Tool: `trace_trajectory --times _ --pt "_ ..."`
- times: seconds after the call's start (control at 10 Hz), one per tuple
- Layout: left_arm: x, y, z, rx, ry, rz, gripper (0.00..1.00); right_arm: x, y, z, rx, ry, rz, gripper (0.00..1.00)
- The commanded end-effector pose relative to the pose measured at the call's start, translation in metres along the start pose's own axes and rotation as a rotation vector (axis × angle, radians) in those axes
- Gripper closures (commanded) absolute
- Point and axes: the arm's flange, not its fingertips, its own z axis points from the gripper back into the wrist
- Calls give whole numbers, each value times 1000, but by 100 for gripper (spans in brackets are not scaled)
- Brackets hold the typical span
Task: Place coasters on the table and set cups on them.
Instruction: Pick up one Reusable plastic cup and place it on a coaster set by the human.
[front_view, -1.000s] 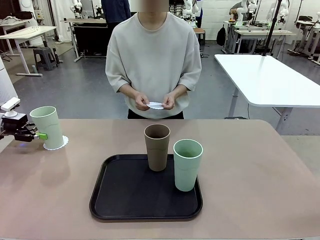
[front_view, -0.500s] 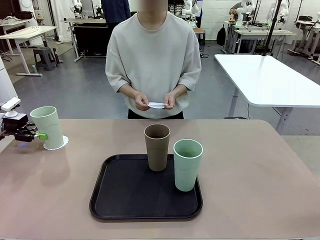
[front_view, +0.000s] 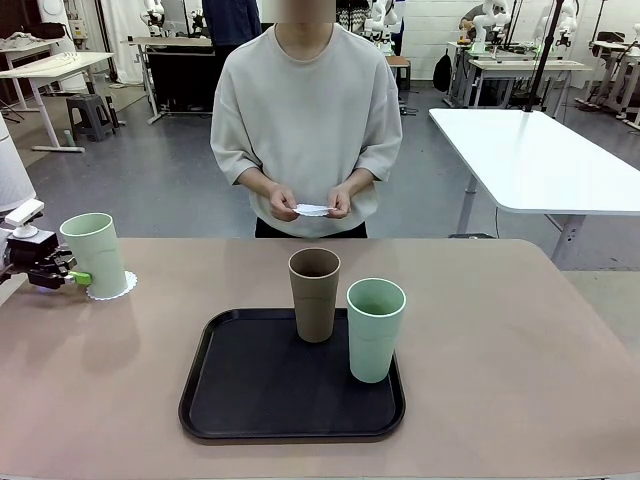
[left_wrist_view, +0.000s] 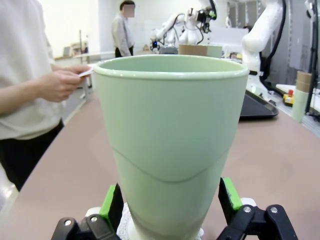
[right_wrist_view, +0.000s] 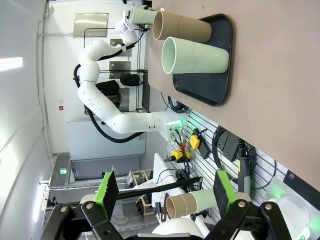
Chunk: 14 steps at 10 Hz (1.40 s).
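Left gripper (front_view: 72, 275) has just let go: jaws now spread off the green cup (front_view: 95, 252), which stands upright on its coaster (front_view: 112, 290) at the table's (front_view: 520, 340) far-left edge. First cup looks done; brown cup (front_view: 314, 293) and second green cup (front_view: 375, 328) wait on the tray (front_view: 230, 400). Right gripper (right_wrist_view: 165, 192) spread, empty

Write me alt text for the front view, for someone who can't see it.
A pale green cup stands on a white coaster at the table's left edge, the left gripper open around it. A brown cup and a second green cup stand on a black tray, and the person across the table holds another coaster.
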Motion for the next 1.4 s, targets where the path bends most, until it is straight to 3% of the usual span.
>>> trace_trajectory --times 0.0,0.7,1.1,1.3 --pt "5 3 7 -29 9 1 0 0 0 1 12 -4 6 0" --pt "10 1 21 -30 65 4 0 0 0 1 12 -4 6 0" --pt "28 -7 42 5 216 16 0 0 0 1 12 -4 6 0" --pt "55 -19 54 36 339 6 0 0 0 1 12 -4 6 0"
